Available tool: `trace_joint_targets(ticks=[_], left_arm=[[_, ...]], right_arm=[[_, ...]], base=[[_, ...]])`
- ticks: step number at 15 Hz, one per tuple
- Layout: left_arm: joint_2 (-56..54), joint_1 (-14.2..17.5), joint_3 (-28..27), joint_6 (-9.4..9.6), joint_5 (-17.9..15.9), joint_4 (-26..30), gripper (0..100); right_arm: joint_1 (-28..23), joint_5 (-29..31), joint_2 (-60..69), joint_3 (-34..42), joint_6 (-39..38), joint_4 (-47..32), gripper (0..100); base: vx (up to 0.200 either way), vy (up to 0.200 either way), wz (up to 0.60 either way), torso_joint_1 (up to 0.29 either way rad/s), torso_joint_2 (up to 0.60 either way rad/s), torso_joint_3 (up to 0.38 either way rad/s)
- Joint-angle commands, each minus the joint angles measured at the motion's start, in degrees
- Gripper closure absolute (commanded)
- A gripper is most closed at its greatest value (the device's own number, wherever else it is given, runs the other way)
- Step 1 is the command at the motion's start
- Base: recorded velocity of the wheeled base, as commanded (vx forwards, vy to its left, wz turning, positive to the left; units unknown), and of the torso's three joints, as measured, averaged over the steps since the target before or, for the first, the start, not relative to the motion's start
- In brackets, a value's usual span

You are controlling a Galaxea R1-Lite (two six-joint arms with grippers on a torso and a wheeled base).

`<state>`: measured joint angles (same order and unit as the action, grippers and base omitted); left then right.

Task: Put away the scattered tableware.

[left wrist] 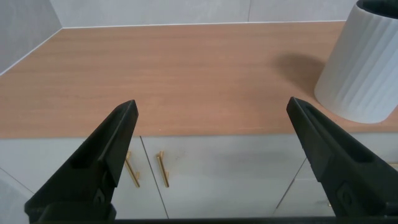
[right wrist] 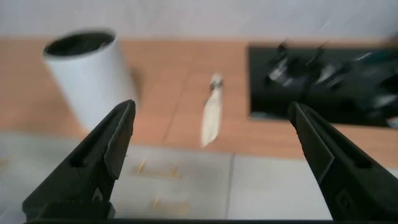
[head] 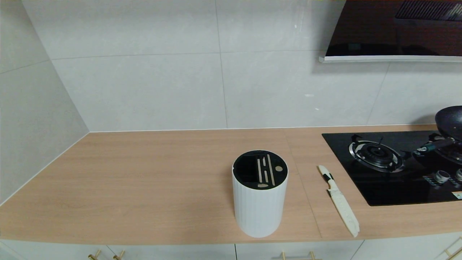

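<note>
Framing the knife [right wrist: 212,118], the right gripper's [right wrist: 210,106] fingers are spread (holder [right wrist: 87,71] near one). The left gripper's [left wrist: 211,106] are spread too.

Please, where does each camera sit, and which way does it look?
Head view: high up, looking down at the countertop, white holder, knife and stove.
Left wrist view: before the countertop's edge, facing the wall, past the open left gripper.
Right wrist view: likewise, past the open right gripper.
All share the holder; head and right wrist share the knife.

Wooden countertop [head: 144,180], black gas hob [head: 353,182], dark wok [head: 450,121], range hood [head: 397,32], tiled wall [head: 144,79]
</note>
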<state>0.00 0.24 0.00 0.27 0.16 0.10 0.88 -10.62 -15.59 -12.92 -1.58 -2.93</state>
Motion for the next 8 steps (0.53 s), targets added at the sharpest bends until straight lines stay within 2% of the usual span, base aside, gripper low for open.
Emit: trace_joint_targets(ticks=[1,6,8], left_arm=[[0.0,0.0,0.0,0.00,0.0,0.0,0],[0.0,0.0,0.0,0.00,0.0,0.0,0],[0.0,0.0,0.0,0.00,0.0,0.0,0]], right_arm=[[1.7,-2.9,-20.4,-6.6,-0.1,-0.1,0],[5.9,-1.6,-54.4,-20.9,-0.3,1.1,0],[6.0,-1.4,-63.9,-22.4,-0.2,8.1,0]], base=[[0.000,0.000,0.00,0.000,0.00,0.000],[0.000,0.000,0.00,0.000,0.00,0.000],[0.000,0.000,0.00,0.000,0.00,0.000]])
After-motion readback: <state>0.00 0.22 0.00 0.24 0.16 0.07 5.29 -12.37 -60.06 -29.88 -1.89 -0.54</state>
